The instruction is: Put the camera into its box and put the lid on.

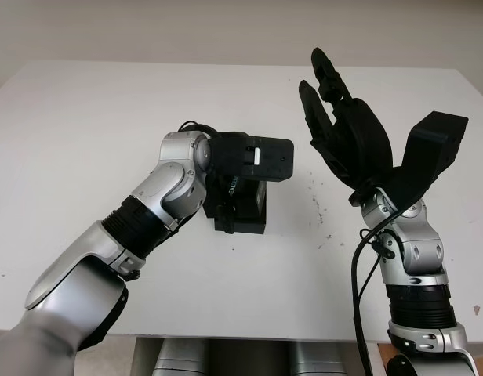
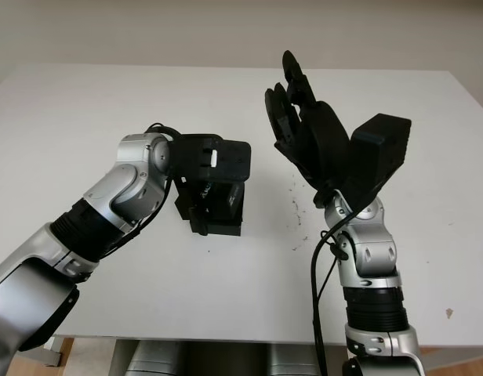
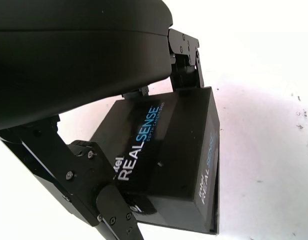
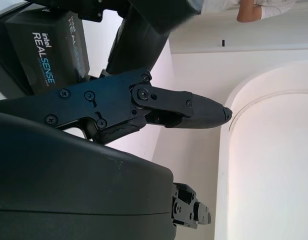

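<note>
A black box printed "REALSENSE" point(image 1: 253, 215) stands on the white table point(image 1: 85, 117) near its middle, lid on top point(image 3: 169, 150). A thin edge of the base shows under the lid on one side. My left hand point(image 1: 235, 196) reaches over the box from the left, its fingers point(image 3: 186, 65) clamped on opposite sides of the lid. My right hand point(image 1: 328, 94) is raised in the air to the right of the box, open and holding nothing. The box point(image 4: 49, 50) also appears in the right wrist view. The camera itself is hidden.
Small dark specks point(image 1: 316, 207) mark the table between the box and the right arm. The table's front edge point(image 1: 265, 338) runs well below the box, with grey cabinet fronts under it. A wall stands behind the table's far edge.
</note>
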